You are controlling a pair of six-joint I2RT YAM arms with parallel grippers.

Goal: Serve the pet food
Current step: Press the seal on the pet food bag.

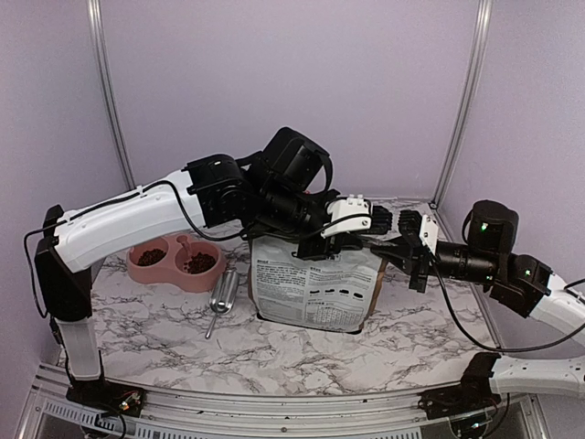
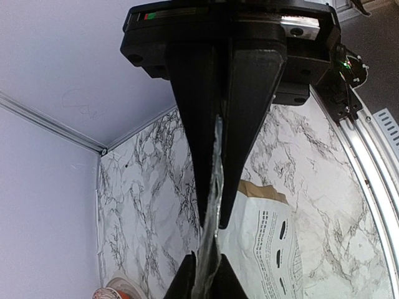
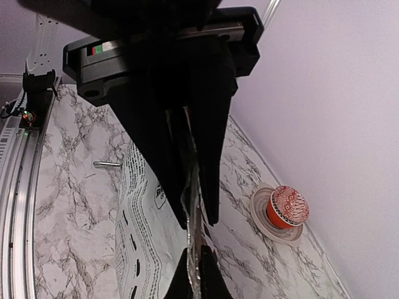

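Observation:
The pet food point(image 1: 198, 263) lies as dark kibble in both wells of a pink double bowl point(image 1: 137, 271) at the left. A white printed paper bag point(image 1: 315, 293) stands at the middle. My left gripper point(image 1: 361, 222) and right gripper point(image 1: 402, 233) meet at its top edge from opposite sides. In the left wrist view the left gripper point(image 2: 216, 221) is shut on the bag's silvery lined edge point(image 2: 215, 187), above the bag's printed face point(image 2: 274, 243). In the right wrist view the right gripper point(image 3: 195, 218) pinches the same edge, with the bag point(image 3: 140, 230) below.
A metal scoop point(image 1: 222, 294) lies on the marble between bowl and bag; its handle point(image 3: 107, 164) shows beyond the bag. A red-patterned bowl sits on a small plate point(image 3: 262, 219) by the back wall. Purple walls close the back and sides.

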